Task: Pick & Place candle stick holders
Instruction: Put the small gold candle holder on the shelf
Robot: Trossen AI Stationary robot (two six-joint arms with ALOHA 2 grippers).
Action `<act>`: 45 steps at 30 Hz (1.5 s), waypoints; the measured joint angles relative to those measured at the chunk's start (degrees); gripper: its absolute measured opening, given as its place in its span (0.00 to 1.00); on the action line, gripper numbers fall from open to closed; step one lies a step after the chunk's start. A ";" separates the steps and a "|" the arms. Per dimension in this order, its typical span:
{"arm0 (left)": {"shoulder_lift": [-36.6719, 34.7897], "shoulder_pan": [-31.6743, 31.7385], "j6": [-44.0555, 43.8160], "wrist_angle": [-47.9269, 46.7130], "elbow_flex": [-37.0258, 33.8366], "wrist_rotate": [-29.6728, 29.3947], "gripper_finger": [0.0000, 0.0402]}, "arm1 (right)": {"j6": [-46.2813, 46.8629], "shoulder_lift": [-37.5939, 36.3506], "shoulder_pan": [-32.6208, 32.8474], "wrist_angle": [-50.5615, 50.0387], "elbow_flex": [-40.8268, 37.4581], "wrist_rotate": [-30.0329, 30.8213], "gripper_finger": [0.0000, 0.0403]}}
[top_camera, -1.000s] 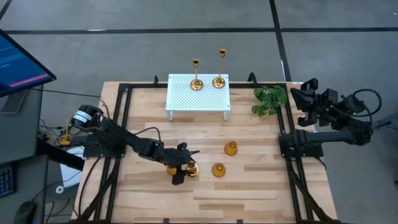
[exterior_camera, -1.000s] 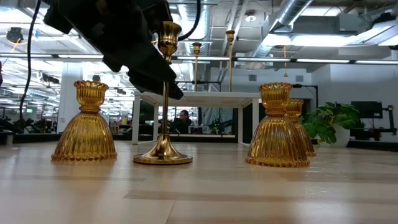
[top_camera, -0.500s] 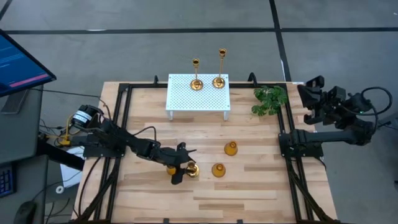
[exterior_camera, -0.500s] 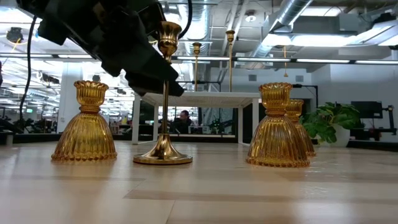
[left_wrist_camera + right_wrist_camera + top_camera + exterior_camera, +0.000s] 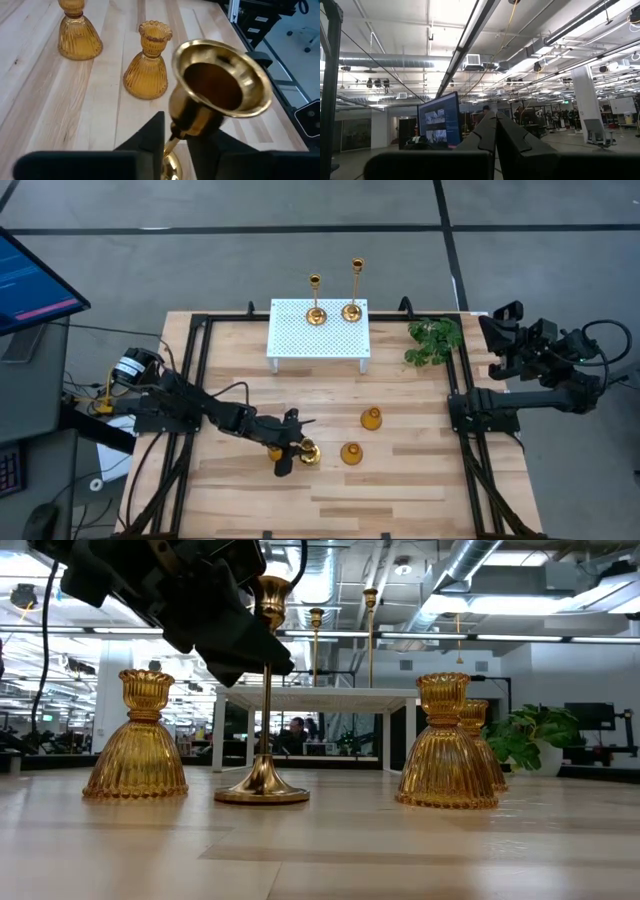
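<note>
Standing upright on the wooden table (image 5: 420, 480), toward its front left of centre, is a slim-stemmed gold candle stick holder (image 5: 264, 700); round base flat on the wood. Left gripper (image 5: 176, 137) is at the stem just under the cup, fingers (image 5: 150, 135) either side of it, still closing on the stem as far as the left wrist view shows.

Three short bulbous amber holders also on the table: one (image 5: 136, 740) just beside that stick, behind the left gripper in the high view; two more, (image 5: 351, 453) and (image 5: 371, 418), to its right, apart from each other.

Two further slim sticks, a shorter one (image 5: 316, 302) and a taller one (image 5: 353, 292), stand side by side on the white perforated stand (image 5: 300, 335) at table rear. Green plant (image 5: 433, 340) right of the stand.

Right gripper (image 5: 496, 125) raised off the table's right edge, fingers pressed together, holding nothing.
</note>
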 joint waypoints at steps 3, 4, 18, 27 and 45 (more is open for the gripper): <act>0.00 0.00 0.21 0.17 0.00 -0.31 0.12 | -0.86 0.00 0.00 0.00 0.00 0.02 0.00; 0.00 0.07 0.18 0.44 0.00 -0.29 0.10 | -0.90 0.00 0.00 0.00 0.00 0.01 0.00; -3.88 3.89 0.17 4.40 1.06 -1.64 0.08 | -1.01 0.00 0.00 0.02 -0.02 0.05 0.00; -13.92 10.16 0.05 4.39 2.10 -9.10 0.08 | -0.90 0.00 0.00 -0.04 -0.04 0.00 0.00; -21.53 26.18 18.18 -5.24 11.09 -33.36 0.08 | -0.90 0.00 0.00 0.55 -0.07 0.00 0.00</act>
